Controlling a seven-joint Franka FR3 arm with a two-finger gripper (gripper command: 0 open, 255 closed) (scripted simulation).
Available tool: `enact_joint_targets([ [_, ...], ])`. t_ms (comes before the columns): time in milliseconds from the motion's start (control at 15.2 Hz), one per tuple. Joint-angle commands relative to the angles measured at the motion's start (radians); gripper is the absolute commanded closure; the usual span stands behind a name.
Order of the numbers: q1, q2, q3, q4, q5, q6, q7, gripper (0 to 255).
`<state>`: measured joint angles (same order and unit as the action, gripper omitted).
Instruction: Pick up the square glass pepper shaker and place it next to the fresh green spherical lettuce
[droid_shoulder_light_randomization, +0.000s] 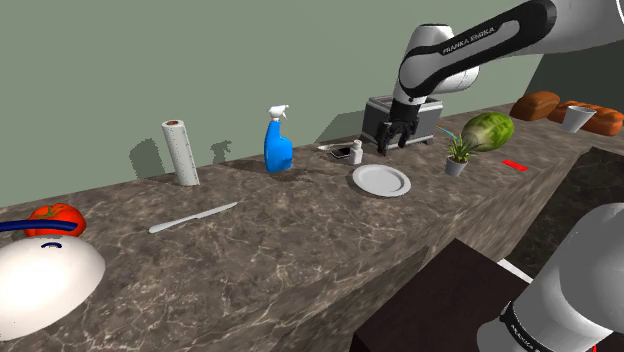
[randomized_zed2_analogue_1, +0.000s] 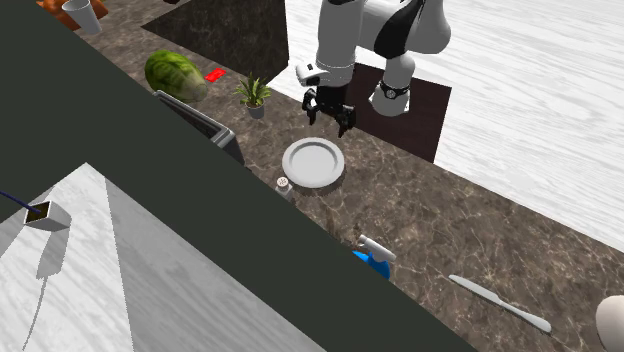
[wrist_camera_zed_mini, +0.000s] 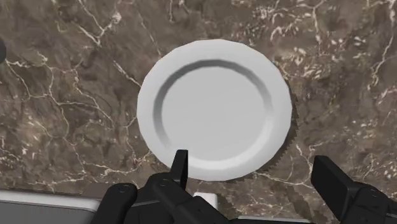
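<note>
spray bottle (droid_shoulder_light_randomization: 278, 148): blue, upright on the marble counter (droid_shoulder_light_randomization: 300, 240).
pepper shaker (droid_shoulder_light_randomization: 355, 152): upright on the counter, near the plate (droid_shoulder_light_randomization: 381, 180), well apart from the lettuce (droid_shoulder_light_randomization: 488, 130).
plate: white, below the gripper (droid_shoulder_light_randomization: 393, 143).
gripper: hovers above the plate, fingers spread, clasping nothing.
potted plant (droid_shoulder_light_randomization: 457, 155): between plate and lettuce.
lettuce: green, beside the plant.

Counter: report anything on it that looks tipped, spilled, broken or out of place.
Nothing stands out. The paper towel roll, spray bottle, pepper shaker and potted plant stand upright; the plate and knife lie flat on the counter. No spill or break shows.
</note>
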<state>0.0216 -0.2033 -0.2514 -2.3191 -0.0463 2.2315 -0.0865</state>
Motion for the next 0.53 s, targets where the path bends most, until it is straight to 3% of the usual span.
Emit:
enact_joint_targets([
  [0,0.005,0.081,-0.014,0.043,0.032,0.058,-0.033,0],
  [462,-0.009,0.341,-0.031,0.231,0.183,0.185,-0.168,0],
])
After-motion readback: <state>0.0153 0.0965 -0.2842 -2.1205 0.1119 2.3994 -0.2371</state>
